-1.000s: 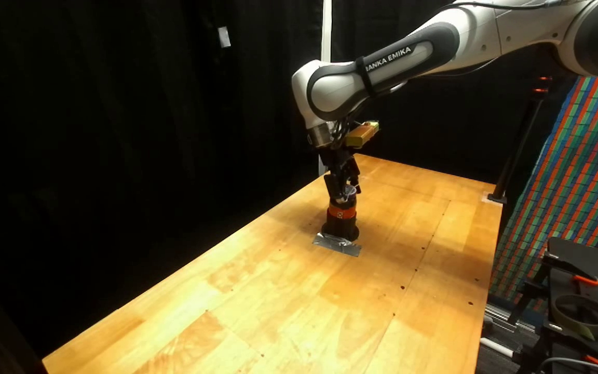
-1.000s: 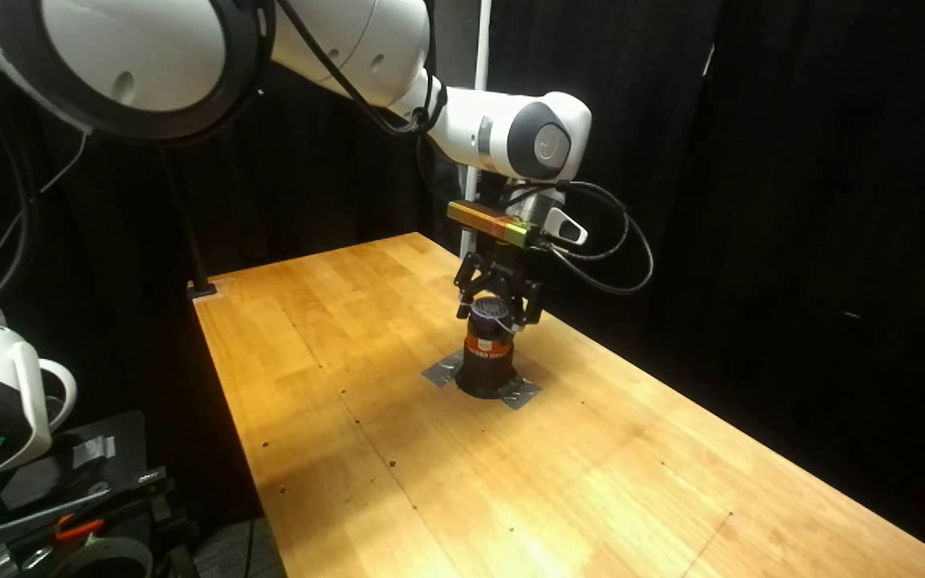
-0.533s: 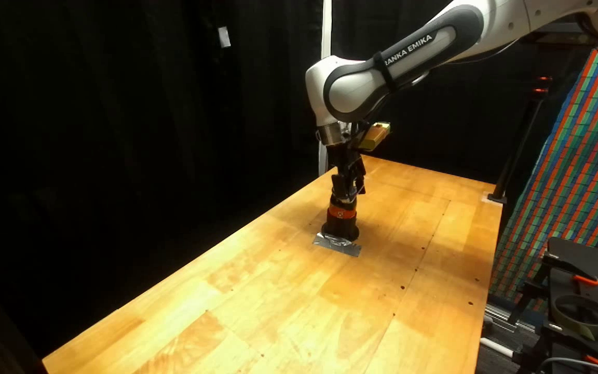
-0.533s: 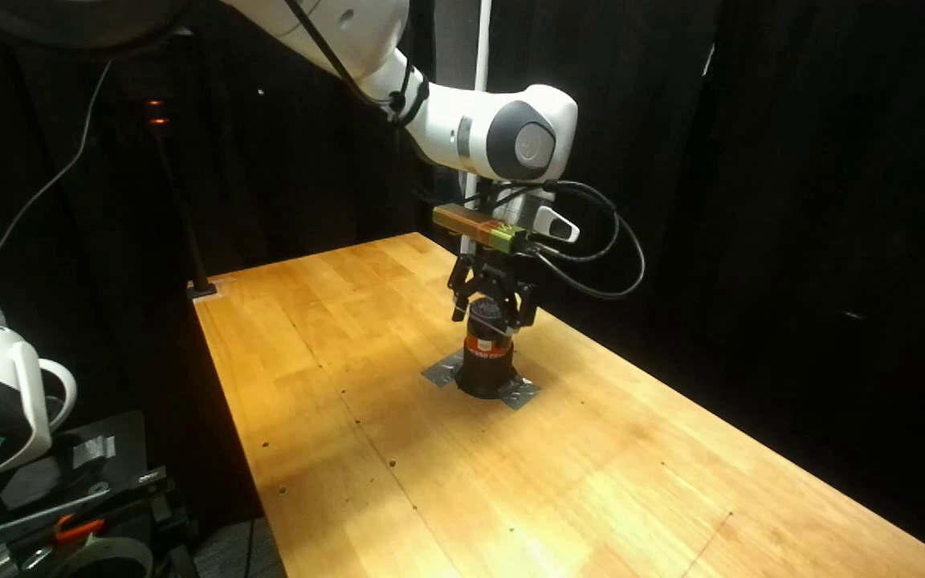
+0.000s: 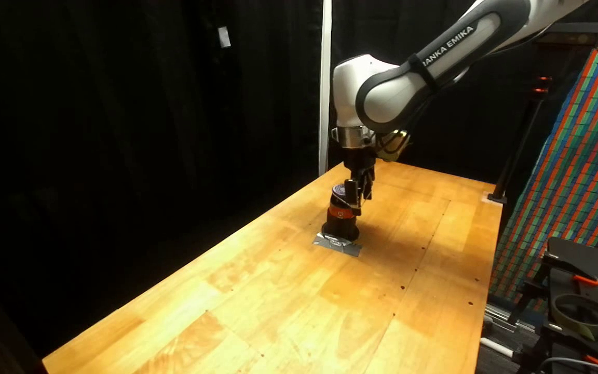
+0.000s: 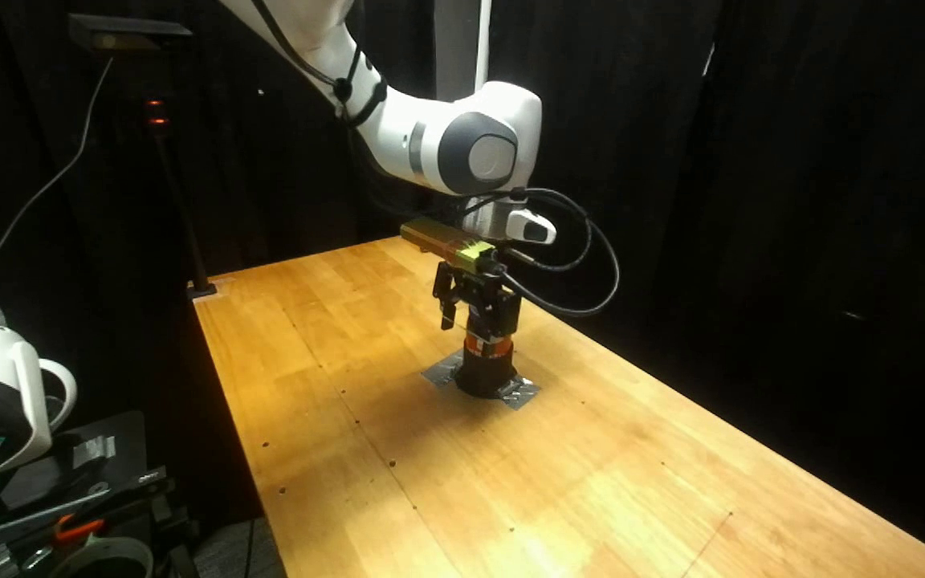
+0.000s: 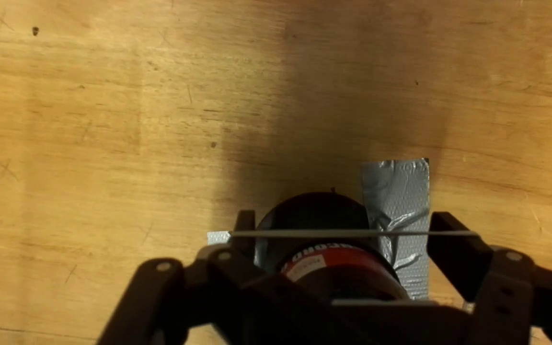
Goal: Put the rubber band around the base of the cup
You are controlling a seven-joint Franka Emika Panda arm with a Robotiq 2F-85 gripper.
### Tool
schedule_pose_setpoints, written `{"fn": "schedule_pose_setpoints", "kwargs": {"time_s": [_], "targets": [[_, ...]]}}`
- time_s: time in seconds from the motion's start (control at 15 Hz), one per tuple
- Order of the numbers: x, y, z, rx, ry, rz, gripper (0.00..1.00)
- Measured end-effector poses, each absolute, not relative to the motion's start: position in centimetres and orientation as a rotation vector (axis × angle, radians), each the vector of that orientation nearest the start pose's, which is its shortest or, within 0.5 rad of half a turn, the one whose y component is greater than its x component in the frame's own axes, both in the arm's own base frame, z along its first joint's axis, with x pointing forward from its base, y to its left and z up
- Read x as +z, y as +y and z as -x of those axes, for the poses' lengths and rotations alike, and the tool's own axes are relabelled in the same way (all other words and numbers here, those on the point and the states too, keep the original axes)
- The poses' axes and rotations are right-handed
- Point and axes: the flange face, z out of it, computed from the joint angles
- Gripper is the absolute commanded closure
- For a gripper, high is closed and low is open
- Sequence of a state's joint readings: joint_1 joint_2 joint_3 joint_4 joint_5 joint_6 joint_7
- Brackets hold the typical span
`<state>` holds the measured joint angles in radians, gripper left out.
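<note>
The cup (image 5: 340,228) is a dark upright cylinder with an orange-red band, standing on the table; it also shows in an exterior view (image 6: 485,374) and the wrist view (image 7: 314,211). My gripper (image 5: 360,202) is at the upper part of the cup and offset to one side of it, also seen in an exterior view (image 6: 475,325). In the wrist view the gripper (image 7: 340,230) is open. A thin pale rubber band (image 7: 304,234) is stretched straight between its fingertips, across the cup. A second pale strand crosses nearer the gripper body. Whether the band fully encircles the cup is hidden.
Silver tape strips (image 5: 336,244) lie at the cup's foot on the wooden table (image 5: 278,311). A dark post (image 5: 519,145) stands at the far table corner. A black side shelf (image 5: 584,254) holds a tape roll (image 5: 582,314). Cables (image 6: 603,273) loop beside the wrist.
The gripper has moved sideways off the cup's top, rightward in an exterior view and leftward in another. The cup's top now shows beside the fingers. The cup has not moved.
</note>
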<state>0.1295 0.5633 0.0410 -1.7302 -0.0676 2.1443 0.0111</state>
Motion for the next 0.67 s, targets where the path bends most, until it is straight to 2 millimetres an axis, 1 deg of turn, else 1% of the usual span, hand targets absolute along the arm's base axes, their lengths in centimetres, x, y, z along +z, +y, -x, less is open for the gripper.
{"fn": "schedule_pose_setpoints", "kwargs": {"time_s": [0.13,0.2,0.27,0.4,0.47,0.53,0.67], "targets": [[24.7,10.5,-63.3,0.093,-0.311,3.167,0.55],[24.8,10.5,-62.7,0.029,-0.312,3.166,0.62],[24.9,10.5,-62.0,-0.033,-0.316,3.166,0.71],[24.9,10.5,-60.4,-0.151,-0.316,3.165,0.84],[24.8,10.5,-59.6,-0.212,-0.313,3.163,0.84],[24.8,10.4,-58.7,-0.273,-0.308,3.161,0.88],[24.6,10.2,-57.0,-0.399,-0.293,3.156,0.87]]}}
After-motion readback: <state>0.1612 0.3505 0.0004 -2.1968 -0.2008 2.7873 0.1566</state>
